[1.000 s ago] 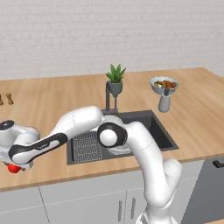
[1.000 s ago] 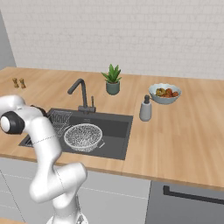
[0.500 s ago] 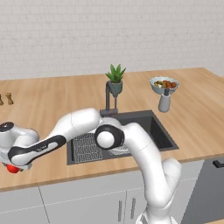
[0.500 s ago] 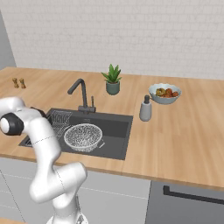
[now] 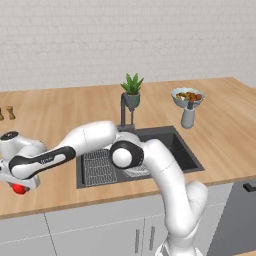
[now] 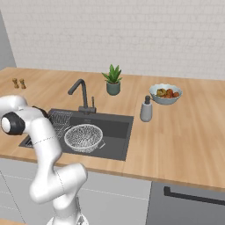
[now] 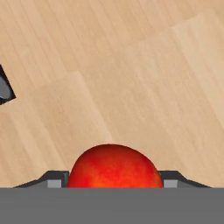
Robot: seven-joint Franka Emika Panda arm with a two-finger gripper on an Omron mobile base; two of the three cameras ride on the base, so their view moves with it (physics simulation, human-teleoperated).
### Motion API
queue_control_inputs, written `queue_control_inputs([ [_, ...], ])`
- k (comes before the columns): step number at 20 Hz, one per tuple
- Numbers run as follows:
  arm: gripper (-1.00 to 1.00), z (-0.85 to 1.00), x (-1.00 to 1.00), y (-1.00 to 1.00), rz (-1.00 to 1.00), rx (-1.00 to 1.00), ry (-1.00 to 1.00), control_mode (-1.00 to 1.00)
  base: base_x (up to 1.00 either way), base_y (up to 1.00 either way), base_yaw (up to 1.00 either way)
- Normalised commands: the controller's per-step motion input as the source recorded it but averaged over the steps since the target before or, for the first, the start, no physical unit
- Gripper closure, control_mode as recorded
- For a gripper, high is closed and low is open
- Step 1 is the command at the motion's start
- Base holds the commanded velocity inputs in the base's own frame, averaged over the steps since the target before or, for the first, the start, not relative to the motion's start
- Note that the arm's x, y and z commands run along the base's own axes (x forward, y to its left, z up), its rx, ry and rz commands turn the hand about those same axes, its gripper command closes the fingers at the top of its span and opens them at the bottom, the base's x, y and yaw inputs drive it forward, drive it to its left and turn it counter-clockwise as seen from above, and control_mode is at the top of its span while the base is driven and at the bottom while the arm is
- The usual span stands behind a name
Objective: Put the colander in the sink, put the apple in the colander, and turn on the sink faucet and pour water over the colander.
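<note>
Red apple [image 7: 113, 166] near the counter's [image 5: 55, 120] front-left edge; I have it gripped and am starting to lift it, colander [image 6: 83, 137] already waiting in the sink [image 6: 115, 127].

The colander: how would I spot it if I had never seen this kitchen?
Find the dark sink set into the wooden counter, below the angular faucet. In the basin sits the colander, a round silvery wire-mesh bowl. The wire rack beside it is flat and rectangular; the colander is deep and rounded.
</note>
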Motion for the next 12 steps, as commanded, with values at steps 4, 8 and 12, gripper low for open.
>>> queue_control_inputs([
  [4, 1.0, 0.22, -0.23, -0.59, 0.0, -0.03, -0.03, -1.0, 0.0, 0.0, 0.0],
  [8, 1.0, 0.46, -0.33, -0.63, -0.21, 0.0, 0.0, -1.0, 0.0, 0.0, 0.0],
  [12, 1.0, 0.47, -0.39, -0.68, -0.34, 0.0, 0.0, -1.0, 0.0, 0.0, 0.0],
])
